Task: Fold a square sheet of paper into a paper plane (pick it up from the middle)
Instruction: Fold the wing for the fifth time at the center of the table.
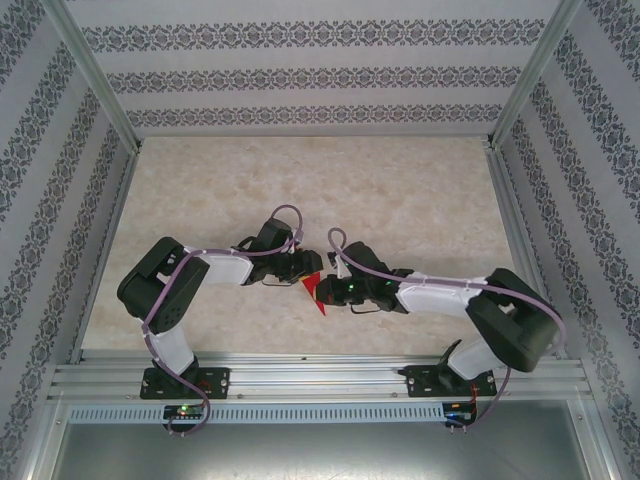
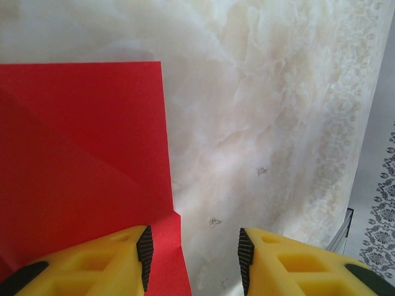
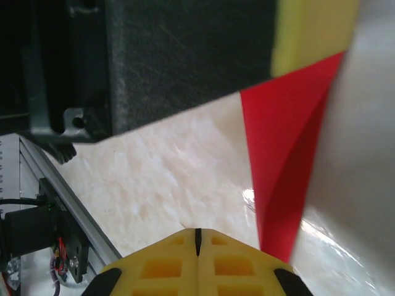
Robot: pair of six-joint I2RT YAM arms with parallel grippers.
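Note:
The square sheet of paper is bright red and creased, lying between the two gripper tips near the table's front middle. In the left wrist view the sheet runs under my left finger, with its edge reaching a little way into the gap. The left gripper stands open over the marble top. My right gripper is shut with nothing between its fingers. The sheet shows as a folded red wedge just to its right, running up to the left gripper's yellow finger.
The marbled tabletop stretches behind and to both sides of the arms. Patterned walls with metal posts enclose it, and an aluminium rail runs along the near edge. The left gripper's black body is close in front of the right gripper.

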